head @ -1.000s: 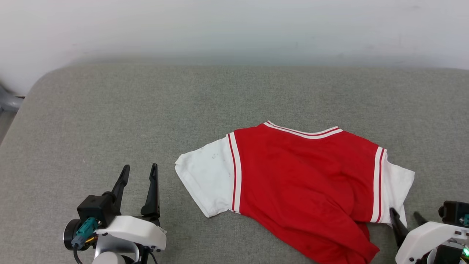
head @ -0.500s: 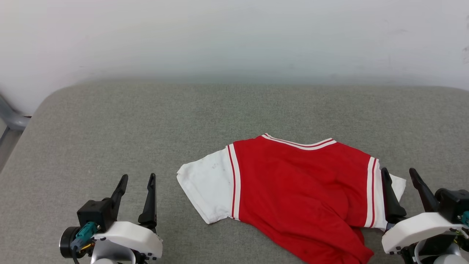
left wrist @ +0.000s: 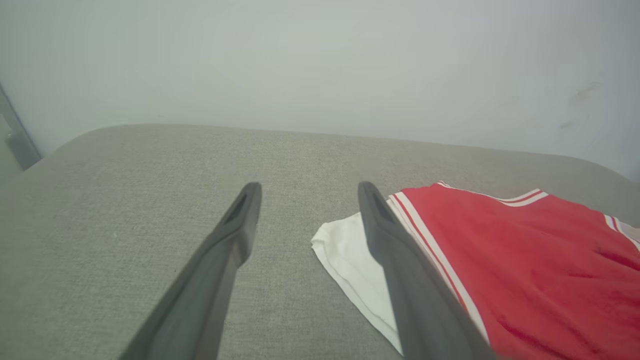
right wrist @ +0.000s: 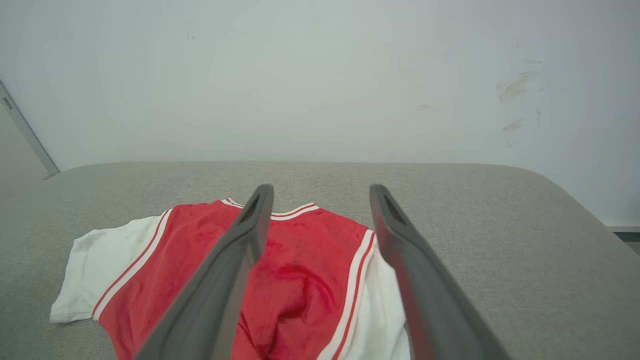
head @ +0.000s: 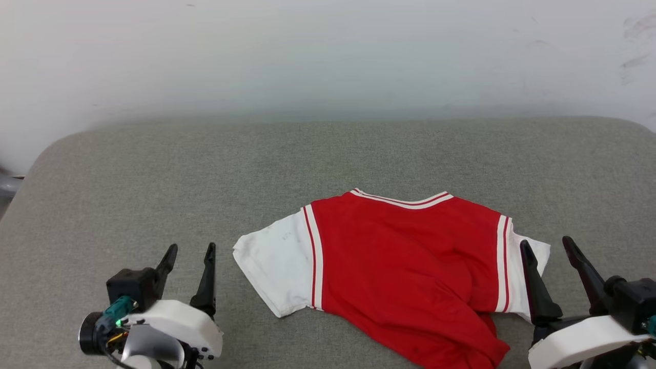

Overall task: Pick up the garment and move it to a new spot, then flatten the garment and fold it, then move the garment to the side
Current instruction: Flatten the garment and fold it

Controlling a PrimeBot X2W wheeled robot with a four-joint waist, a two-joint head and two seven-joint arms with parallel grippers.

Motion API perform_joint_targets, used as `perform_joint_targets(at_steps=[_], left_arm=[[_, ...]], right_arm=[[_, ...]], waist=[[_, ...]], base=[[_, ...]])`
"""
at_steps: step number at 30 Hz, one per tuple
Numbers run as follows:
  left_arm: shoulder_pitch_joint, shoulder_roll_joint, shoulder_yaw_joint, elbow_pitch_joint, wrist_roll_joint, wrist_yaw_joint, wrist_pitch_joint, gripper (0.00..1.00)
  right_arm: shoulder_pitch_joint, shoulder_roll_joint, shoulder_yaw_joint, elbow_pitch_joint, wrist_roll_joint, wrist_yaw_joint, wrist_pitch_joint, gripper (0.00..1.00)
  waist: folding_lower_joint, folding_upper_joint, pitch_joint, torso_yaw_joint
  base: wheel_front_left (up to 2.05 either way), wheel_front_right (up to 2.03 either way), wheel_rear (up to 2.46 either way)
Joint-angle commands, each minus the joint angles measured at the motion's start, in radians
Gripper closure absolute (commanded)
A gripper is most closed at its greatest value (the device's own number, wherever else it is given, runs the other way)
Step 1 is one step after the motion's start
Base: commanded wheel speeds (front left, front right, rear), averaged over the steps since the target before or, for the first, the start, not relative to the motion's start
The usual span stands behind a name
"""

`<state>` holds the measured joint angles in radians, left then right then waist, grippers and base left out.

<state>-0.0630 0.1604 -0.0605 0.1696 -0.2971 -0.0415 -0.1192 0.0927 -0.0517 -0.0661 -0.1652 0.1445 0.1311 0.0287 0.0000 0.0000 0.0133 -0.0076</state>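
Observation:
The garment (head: 400, 261) (left wrist: 525, 255) (right wrist: 300, 280), a red jersey with white sleeves and striped trim, lies on the grey cushioned surface (head: 154, 184), its lower part rumpled toward the near right. My left gripper (head: 190, 248) (left wrist: 307, 192) hovers open at the lower left, a short way left of the white left sleeve (head: 274, 264), holding nothing. My right gripper (head: 547, 243) (right wrist: 322, 192) is open at the lower right, raised over the garment's right sleeve (head: 530, 256), with empty fingers.
A pale wall (head: 328, 56) rises right behind the grey surface. The surface's rounded left corner (head: 46, 154) drops away, and a grey metal frame piece (head: 6, 184) shows beyond it. Bare cushion lies left of and behind the garment.
My right gripper has risen into the head view beside the right sleeve, fingers spread wide. The head camera has shifted, moving the whole scene slightly. The garment lies as before.

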Motion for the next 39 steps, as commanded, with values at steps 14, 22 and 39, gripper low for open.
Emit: perform_joint_targets(at_steps=[14, 22, 39], left_arm=[[-0.244, 0.093, -0.046, 0.165, -0.154, -0.068, 0.499, 0.00], [-0.318, 0.161, -0.090, 0.242, -0.194, -0.080, 0.698, 0.00], [-0.324, 0.183, -0.173, 0.203, -0.210, -0.073, 0.559, 1.00]], right_arm=[[-0.048, 0.002, 0.026, -0.019, 0.033, -0.001, 0.003, 0.00], [-0.087, 0.002, 0.027, 0.021, 0.056, -0.001, -0.029, 0.00], [-0.150, 0.002, -0.119, 0.227, 0.103, -0.001, -0.027, 0.00]], waist=[[0.0000, 0.0000, 0.149, -0.102], [0.0000, 0.0000, 0.234, -0.138], [0.0000, 0.0000, 0.223, -0.113]], base=[[0.00, 0.00, 0.00], [0.00, 0.00, 0.00], [0.00, 0.00, 0.00]])
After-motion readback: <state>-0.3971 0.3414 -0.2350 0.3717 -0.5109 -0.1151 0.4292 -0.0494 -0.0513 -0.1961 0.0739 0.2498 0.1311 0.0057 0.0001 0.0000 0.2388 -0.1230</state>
